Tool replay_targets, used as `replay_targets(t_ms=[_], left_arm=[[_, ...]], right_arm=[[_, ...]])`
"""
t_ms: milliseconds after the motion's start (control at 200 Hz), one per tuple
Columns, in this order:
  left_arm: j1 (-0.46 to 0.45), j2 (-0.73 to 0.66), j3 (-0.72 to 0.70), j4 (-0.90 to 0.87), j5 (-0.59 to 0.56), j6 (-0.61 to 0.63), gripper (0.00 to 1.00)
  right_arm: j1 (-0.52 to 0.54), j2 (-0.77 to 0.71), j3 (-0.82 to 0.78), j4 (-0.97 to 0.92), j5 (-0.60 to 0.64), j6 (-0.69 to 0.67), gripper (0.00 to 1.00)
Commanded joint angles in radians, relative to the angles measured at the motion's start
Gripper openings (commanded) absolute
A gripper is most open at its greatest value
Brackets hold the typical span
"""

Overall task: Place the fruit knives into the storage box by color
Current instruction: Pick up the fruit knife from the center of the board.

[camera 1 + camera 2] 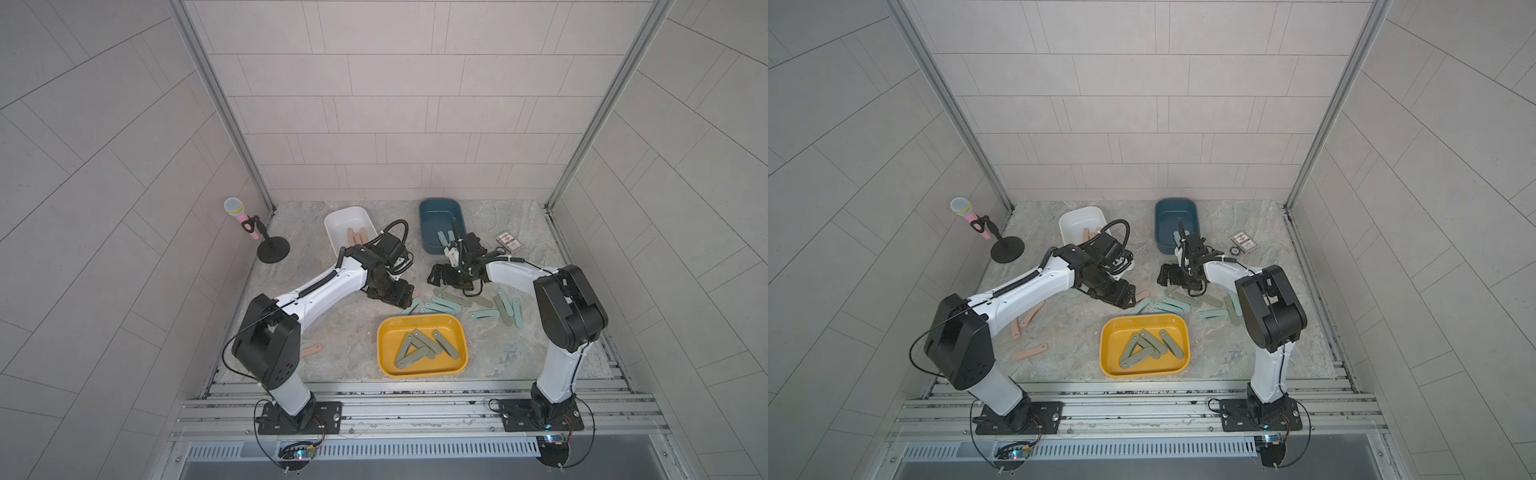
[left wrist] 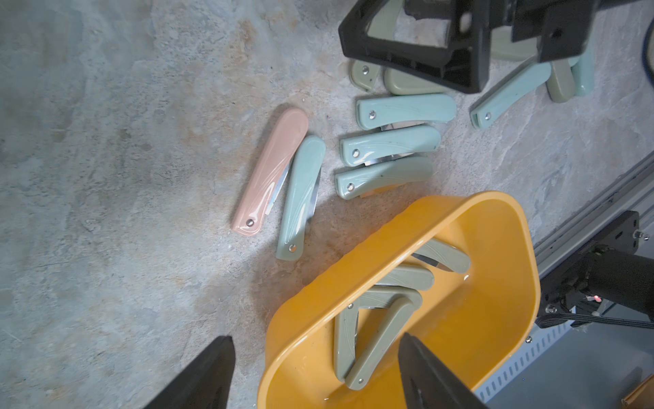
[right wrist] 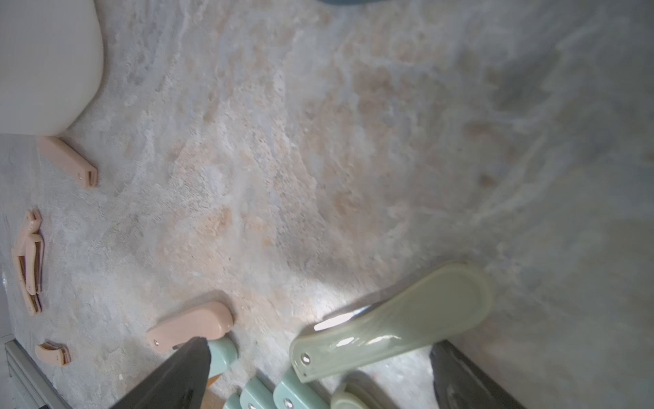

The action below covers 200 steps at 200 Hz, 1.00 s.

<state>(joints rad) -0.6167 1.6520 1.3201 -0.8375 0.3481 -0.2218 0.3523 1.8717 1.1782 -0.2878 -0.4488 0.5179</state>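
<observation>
Sorting partly done: olive fruit knives (image 1: 419,347) lie in the yellow box (image 1: 386,332) beside the left hand (image 2: 316,340), a few pink in the white box (image 1: 340,224) beyond it, a few teal in the blue box (image 1: 428,216) beyond the right hand (image 3: 318,343). Both hands are open and empty; a teal-and-olive cluster (image 1: 446,307) under the right hand and loose pink knives (image 1: 1030,351) behind the left await sorting on the worktop (image 1: 340,361)

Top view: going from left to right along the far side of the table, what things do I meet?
microphone → white box → blue box → card pack
</observation>
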Motion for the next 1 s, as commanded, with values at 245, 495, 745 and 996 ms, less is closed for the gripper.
replay_targets(t_ms=[245, 495, 745, 996], left_arm=[[0.007, 0.047, 0.044, -0.014, 0.008, -0.006, 0.88], [-0.031, 0.066, 0.097, -0.063, -0.065, -0.051, 0.88], [-0.117, 0.222, 0.302, -0.15, -0.364, -0.17, 0.84], [-0.22, 0.488, 0.583, -0.175, -0.528, -0.258, 0.79]], right_arm=[[0.021, 0.072, 0.054, 0.051, -0.098, 0.088, 1.0], [0.013, 0.053, 0.09, 0.027, -0.116, 0.098, 1.0], [-0.108, -0.185, -0.031, -0.13, 0.049, 0.014, 1.0], [-0.249, -0.383, -0.173, -0.171, 0.082, 0.006, 1.0]])
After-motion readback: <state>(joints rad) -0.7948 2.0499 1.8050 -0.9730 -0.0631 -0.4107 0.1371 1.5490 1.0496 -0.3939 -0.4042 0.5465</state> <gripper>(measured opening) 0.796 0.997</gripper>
